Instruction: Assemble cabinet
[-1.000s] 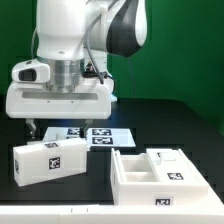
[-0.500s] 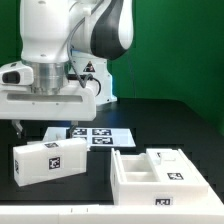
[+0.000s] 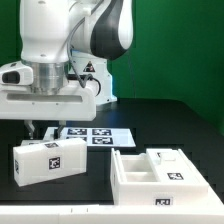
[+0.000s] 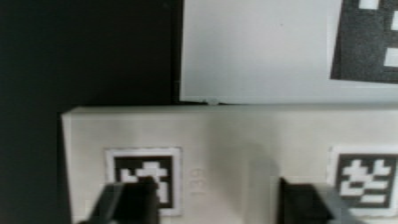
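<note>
Your large white plastic box-frame cabinet [image 3: 160,178] sits on the near right of the black desk [image 3: 180,125], and you can see its inner compartments from above and a small square tag on its near wall. Nothing is touching it. Off to its left lies a smaller white block [image 3: 50,161] with black-and-white square tags on its faces. Just behind that block hangs your hand [image 3: 43,128], closing, its two dark fingers [image 4: 128,200] still apart with nothing gripped. In the wrist view they stand over a flat white piece's tagged face, one by each tag. The thin flat white marker board [image 3: 95,135] lies farther back, in the middle, behind both block and cabinet.
</note>
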Available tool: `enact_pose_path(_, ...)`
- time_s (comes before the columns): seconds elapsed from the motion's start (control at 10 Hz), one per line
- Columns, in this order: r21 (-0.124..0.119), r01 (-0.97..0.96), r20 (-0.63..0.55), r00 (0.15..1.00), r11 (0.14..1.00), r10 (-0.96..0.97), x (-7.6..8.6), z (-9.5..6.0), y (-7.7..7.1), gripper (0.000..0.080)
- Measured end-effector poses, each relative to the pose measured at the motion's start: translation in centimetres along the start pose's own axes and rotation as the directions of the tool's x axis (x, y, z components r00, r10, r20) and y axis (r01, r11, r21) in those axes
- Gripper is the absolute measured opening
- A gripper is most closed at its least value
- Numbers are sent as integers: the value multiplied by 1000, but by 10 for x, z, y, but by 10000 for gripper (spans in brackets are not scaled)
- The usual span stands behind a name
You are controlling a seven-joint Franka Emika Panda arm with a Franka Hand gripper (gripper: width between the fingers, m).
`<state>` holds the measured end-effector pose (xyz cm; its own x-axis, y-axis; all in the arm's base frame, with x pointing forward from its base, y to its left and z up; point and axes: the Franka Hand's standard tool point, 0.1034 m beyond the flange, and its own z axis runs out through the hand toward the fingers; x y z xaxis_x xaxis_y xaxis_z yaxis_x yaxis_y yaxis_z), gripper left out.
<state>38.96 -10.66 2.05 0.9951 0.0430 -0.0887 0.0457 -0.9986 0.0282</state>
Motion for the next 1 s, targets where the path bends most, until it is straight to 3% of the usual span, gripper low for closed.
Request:
enact_pose_path(0.1,0,0,0,1000,1000,0,0,0,0,118)
enact_pose_path(0.2,0,0,0,1000,1000,0,0,0,0,118)
enact_pose_path(0.3,0,0,0,1000,1000,0,0,0,0,58)
enact_pose_path(0.5,3,-74,-3,997,997,74,1,-1,-3,58)
enact_pose_path(0.7,27,-255,-9,967,967,255,2,-12,-27,58)
enact_pose_path(0.9,76,-566,24,824,821,566,12,-33,-79,58)
enact_pose_path(1.0,88,-679,50,734,729,677,18,-43,-102,59)
